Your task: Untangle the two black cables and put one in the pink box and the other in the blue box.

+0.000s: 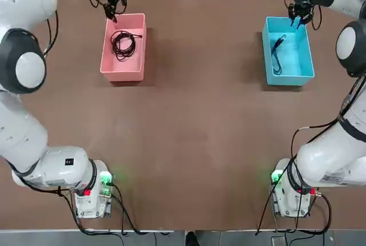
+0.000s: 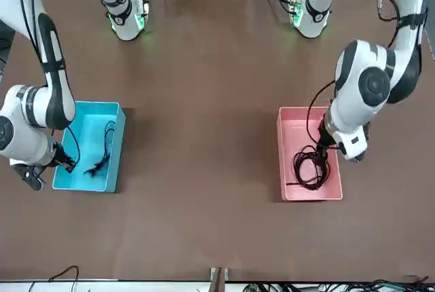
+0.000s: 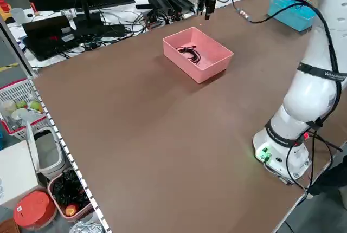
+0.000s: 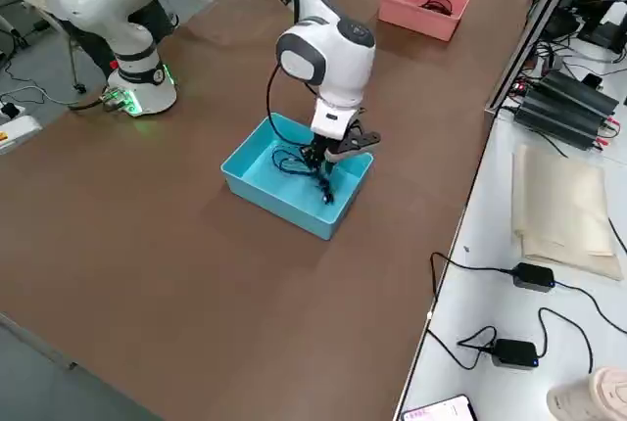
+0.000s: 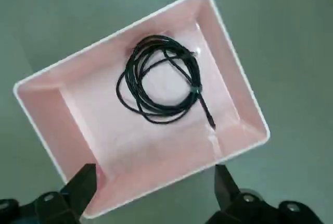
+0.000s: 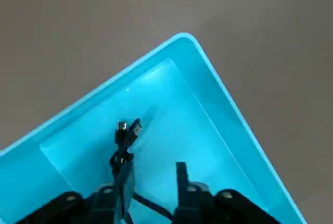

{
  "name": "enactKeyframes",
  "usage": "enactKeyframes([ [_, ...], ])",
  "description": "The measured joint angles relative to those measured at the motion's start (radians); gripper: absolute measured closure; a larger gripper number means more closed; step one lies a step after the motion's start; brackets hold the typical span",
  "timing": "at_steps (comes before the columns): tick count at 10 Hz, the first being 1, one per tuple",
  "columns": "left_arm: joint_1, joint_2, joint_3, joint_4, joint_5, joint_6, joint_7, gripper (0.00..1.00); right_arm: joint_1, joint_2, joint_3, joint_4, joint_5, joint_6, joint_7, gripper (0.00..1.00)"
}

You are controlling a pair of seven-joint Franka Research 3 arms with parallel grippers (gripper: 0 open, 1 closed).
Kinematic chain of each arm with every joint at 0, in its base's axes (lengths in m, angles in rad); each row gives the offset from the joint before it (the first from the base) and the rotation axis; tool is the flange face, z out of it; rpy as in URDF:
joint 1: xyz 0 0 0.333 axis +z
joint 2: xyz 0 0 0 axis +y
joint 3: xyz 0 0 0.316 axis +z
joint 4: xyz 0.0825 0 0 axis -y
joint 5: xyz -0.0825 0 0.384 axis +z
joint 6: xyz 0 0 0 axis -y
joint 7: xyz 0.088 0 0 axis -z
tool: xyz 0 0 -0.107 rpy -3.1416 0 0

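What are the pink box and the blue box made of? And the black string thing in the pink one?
The pink box looks like smooth plastic: thin moulded walls, rounded corners, a soft shine on its floor. The blue box looks like the same plastic, glossy on its rim. The black cable in the pink box seems a bendy cord with a rubbery or plastic skin, since it lies in loose loops; what is inside cannot be seen.
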State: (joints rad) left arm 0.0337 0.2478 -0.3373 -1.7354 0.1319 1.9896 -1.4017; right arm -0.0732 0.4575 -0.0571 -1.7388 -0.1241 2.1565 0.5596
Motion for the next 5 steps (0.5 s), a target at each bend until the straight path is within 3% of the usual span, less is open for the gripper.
enactKeyframes([
  [3,0.005,-0.092,0.001,0.009,-0.015,-0.094,0.237,0.0,0.009,-0.002,0.003,0.01,0.0,0.0,-0.014,0.07],
  [4,0.006,-0.119,0.005,0.028,-0.058,-0.144,0.336,0.0,0.018,-0.007,0.004,0.024,-0.001,-0.011,-0.042,0.0],
  [5,0.007,-0.142,0.017,0.064,-0.094,-0.231,0.471,0.0,0.031,-0.019,0.005,0.052,-0.002,-0.063,-0.078,0.0],
])
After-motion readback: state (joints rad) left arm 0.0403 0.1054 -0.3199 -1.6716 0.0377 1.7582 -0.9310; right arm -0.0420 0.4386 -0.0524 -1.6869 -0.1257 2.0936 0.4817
